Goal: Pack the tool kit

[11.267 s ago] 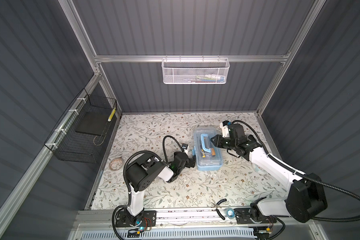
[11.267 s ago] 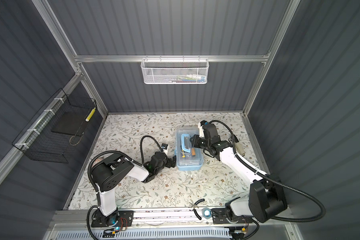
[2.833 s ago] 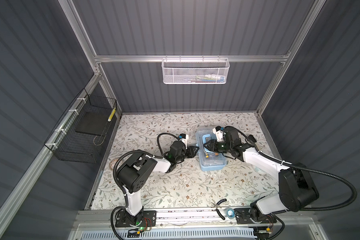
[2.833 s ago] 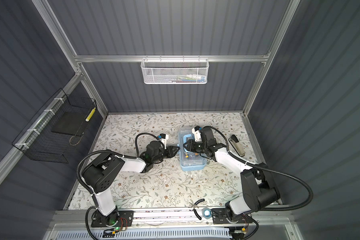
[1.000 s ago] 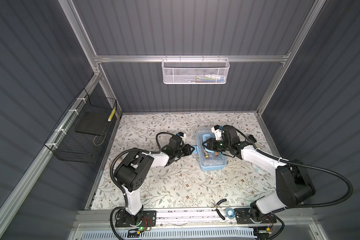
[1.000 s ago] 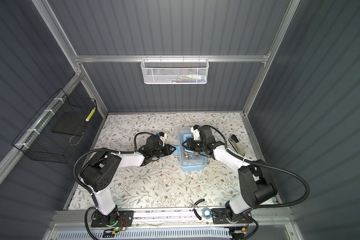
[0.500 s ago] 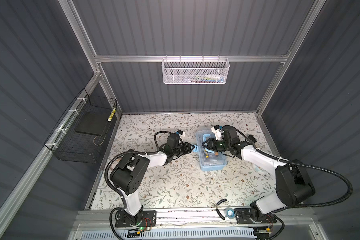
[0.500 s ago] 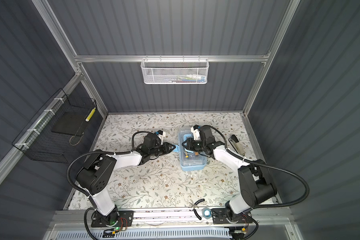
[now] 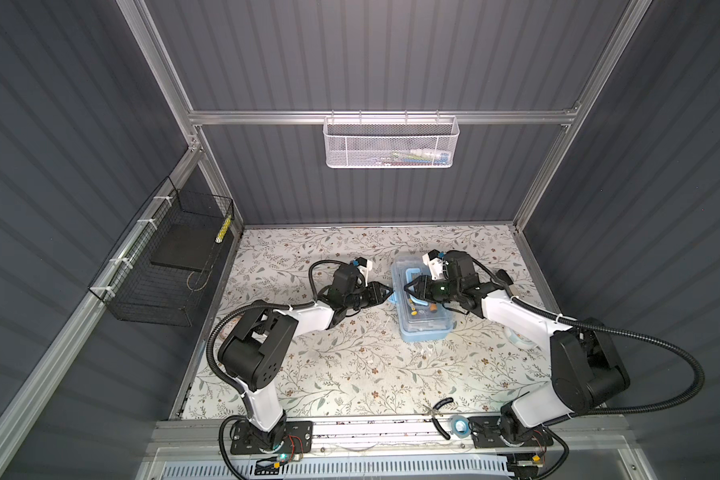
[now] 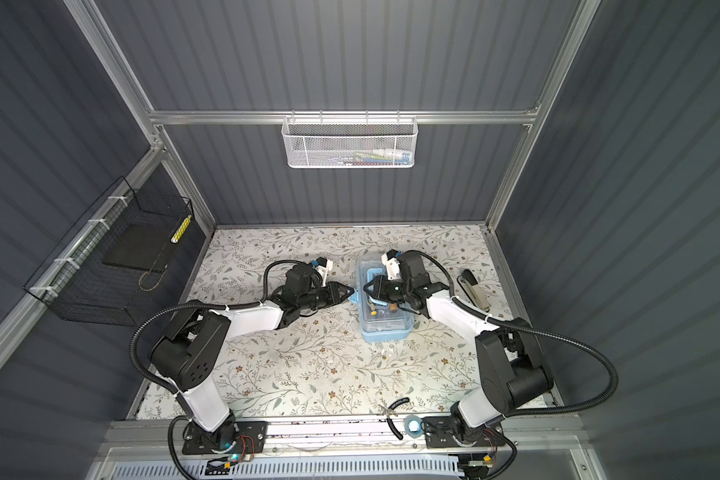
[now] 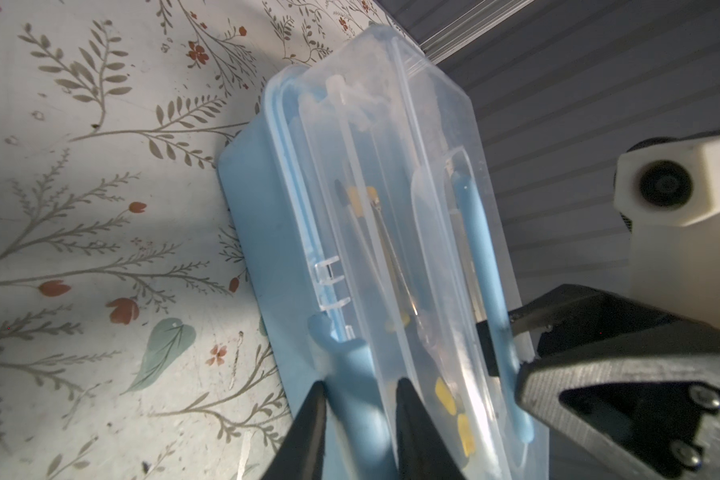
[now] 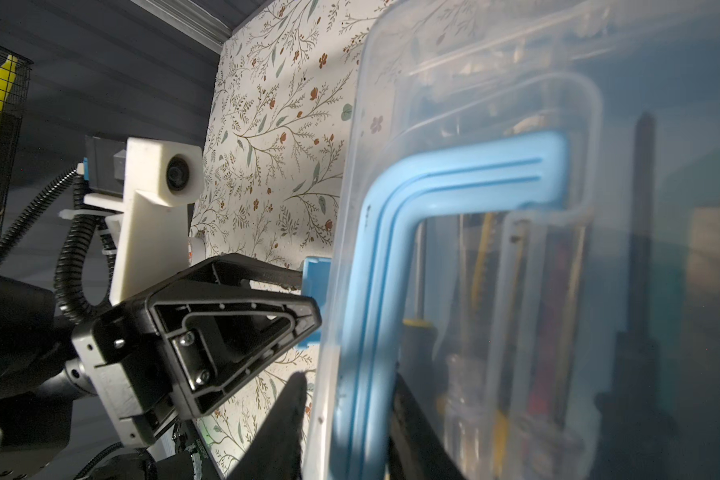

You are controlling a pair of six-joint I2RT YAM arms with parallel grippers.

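The tool kit [image 9: 427,328] is a light-blue box with a clear lid, lying mid-table in both top views. Slim yellow and dark tools [image 11: 360,199] show through the lid. My left gripper [image 9: 385,292] is at the box's left side. In the left wrist view its jaws [image 11: 358,386] stand slightly open on either side of the blue side latch [image 11: 350,365], close against it. My right gripper [image 9: 410,286] reaches over the lid. Its jaws are part open around one leg of the blue arched handle [image 12: 387,257], right beside the lid's rim.
A white mesh basket [image 9: 391,143] hangs on the back wall. A black wire basket [image 9: 171,266] holding a yellow item hangs on the left wall. A dark stapler-like object [image 10: 472,286] lies right of the box. Pliers [image 9: 439,411] and a tape roll [image 9: 459,424] sit by the front rail.
My left gripper has moved right up to the box's side latch, and its jaws have closed a good deal. The right gripper has stayed on the handle.
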